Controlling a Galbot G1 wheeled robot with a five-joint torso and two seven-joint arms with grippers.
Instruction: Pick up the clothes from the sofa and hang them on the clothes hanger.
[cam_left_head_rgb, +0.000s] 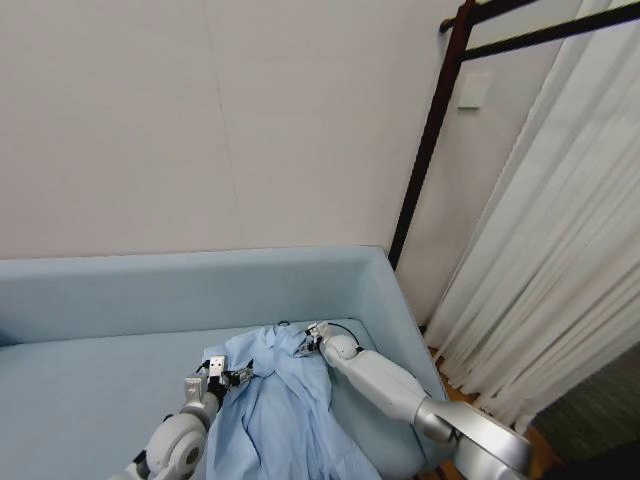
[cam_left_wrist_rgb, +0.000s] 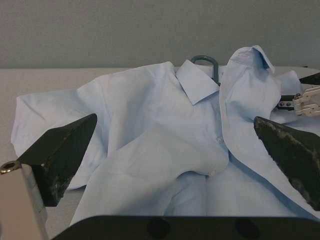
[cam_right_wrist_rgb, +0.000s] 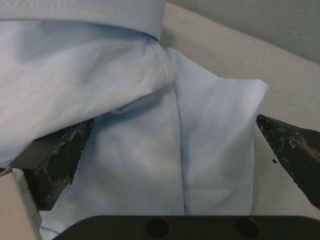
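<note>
A light blue shirt (cam_left_head_rgb: 283, 408) lies crumpled on the seat of the pale blue sofa (cam_left_head_rgb: 120, 300). In the left wrist view the shirt (cam_left_wrist_rgb: 150, 130) shows its collar, and a grey hanger hook (cam_left_wrist_rgb: 205, 61) pokes out behind it. My left gripper (cam_left_head_rgb: 228, 376) is open at the shirt's left edge, its dark fingers (cam_left_wrist_rgb: 60, 155) spread on either side of the cloth. My right gripper (cam_left_head_rgb: 308, 341) is open at the collar end, hovering just over a fold of the shirt (cam_right_wrist_rgb: 190, 150) with its fingers (cam_right_wrist_rgb: 55, 160) apart.
A dark brown clothes rack (cam_left_head_rgb: 432, 130) stands behind the sofa's right end, against the wall. White curtains (cam_left_head_rgb: 560, 250) hang on the right. The sofa's right armrest (cam_left_head_rgb: 395, 310) lies close beside my right arm. Bare seat cushion stretches to the left.
</note>
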